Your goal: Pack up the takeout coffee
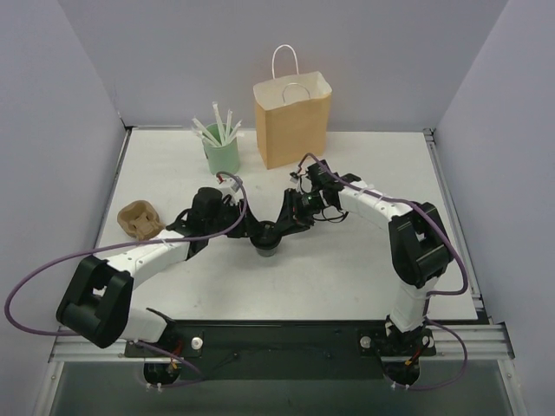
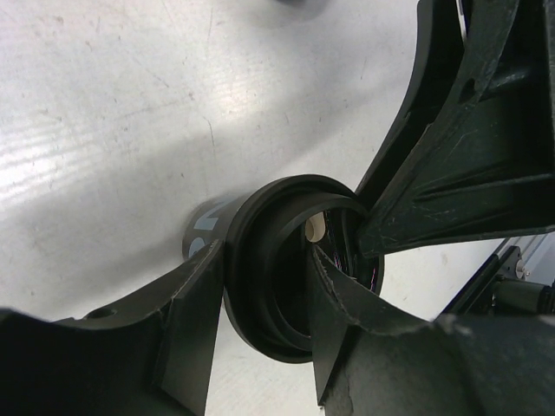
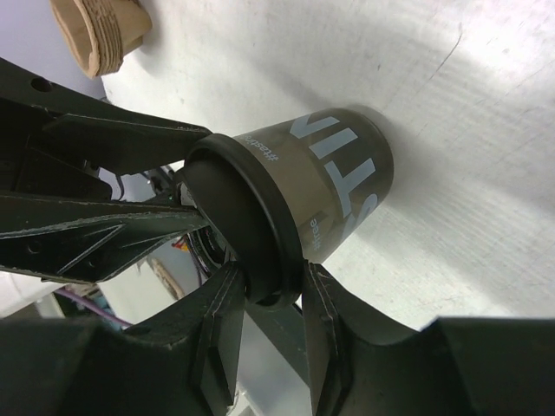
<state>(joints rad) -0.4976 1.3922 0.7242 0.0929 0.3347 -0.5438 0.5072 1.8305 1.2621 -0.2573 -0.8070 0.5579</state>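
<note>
As viewed from above, takeout coffee (image 1: 266, 248): stands at the centre of the counter (image 1: 364, 269), where both tools meet over it.
Left tool (image 1: 257, 232): reaches the cup from 9 o'clock.
Right tool (image 1: 279, 227): reaches the cup from 2 o'clock.
Surroundings: paper bag (image 1: 293, 121) at 12 o'clock, green cup (image 1: 222, 158) of straws (image 1: 221, 126) at 11 o'clock, cup carrier (image 1: 139, 220) at 9 o'clock, all apart from the coffee.
Left wrist, lid (image 2: 260, 286): gripped by this tool's narrow-set fingers (image 2: 195, 329), one against the outer rim at 7 o'clock, the other over the recessed top at 5 o'clock; the right tool touches the rim at 2 o'clock.
Right wrist, grip: this tool's fingers (image 3: 325, 338), set narrow, pinch the lid's rim at 6 o'clock; the lettered cup wall extends toward 2 o'clock; the left tool meets the lid from 9 o'clock.
</note>
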